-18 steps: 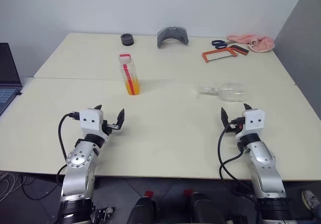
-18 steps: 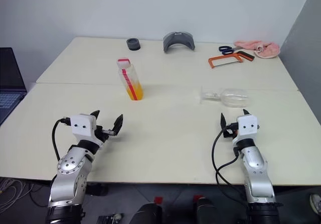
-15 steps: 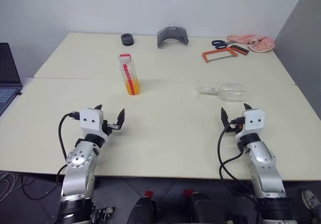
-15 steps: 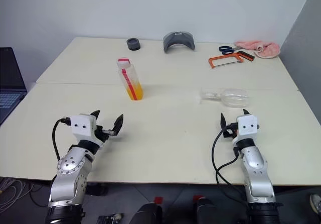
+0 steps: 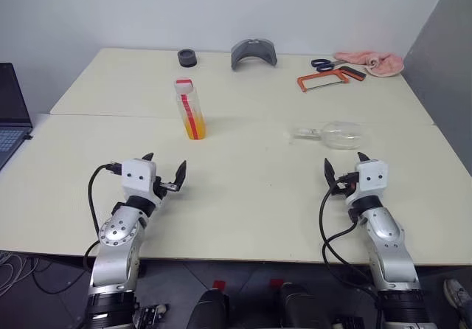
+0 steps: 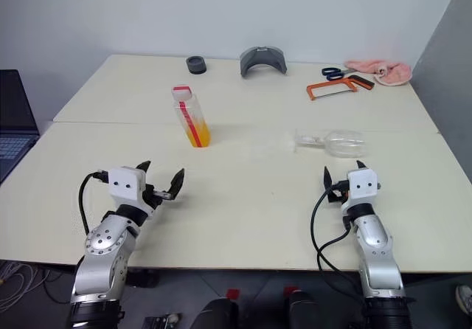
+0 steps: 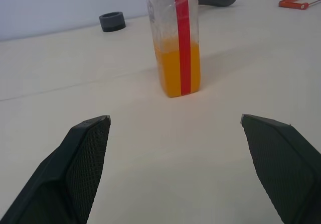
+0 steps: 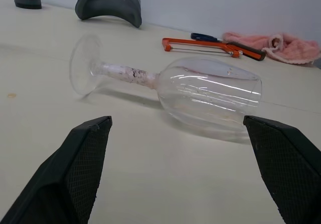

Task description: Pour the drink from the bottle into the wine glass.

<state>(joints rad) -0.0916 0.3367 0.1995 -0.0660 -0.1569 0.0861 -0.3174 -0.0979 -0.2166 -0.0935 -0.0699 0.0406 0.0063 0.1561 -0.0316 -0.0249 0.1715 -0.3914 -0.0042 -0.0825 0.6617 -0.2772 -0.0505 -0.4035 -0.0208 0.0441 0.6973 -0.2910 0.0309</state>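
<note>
**Both claws spread and empty, wine glass lying on its side**

Left claw (image 5: 163, 171): fingers wide apart, nothing between them, low over the near-left part of the surface (image 5: 251, 189). Right claw (image 5: 344, 165): same, fingers wide apart, nothing held, near-right.

Task items, one of each:
- 1 bottle (image 5: 189, 108), upright, capped, centre-left of the surface, well beyond the left claw and in line with it in the left wrist view. Red vertical stripe faces the claw.
- The drink (image 7: 177, 72): orange, fills roughly the lower part of the bottle.
- 1 wine glass (image 5: 330, 133), clear, on its side on the right half, just beyond the right claw. Foot points left, bowl right. Stem looks whitish and speckled in the right wrist view. Glass is empty.

Bottle and glass are well apart, left and right of centre.

Other stuff, along the far edge, left to right:
- 1 black ring (image 5: 187, 57)
- 1 grey curved part (image 5: 254, 52)
- 1 orange-framed hacksaw (image 5: 321, 80)
- 1 pair of blue-handled scissors (image 5: 323, 64), just beyond the hacksaw
- 1 pink cloth (image 5: 375, 62), far-right corner

1 laptop (image 5: 12, 111) at the left edge, off the main surface.
</note>
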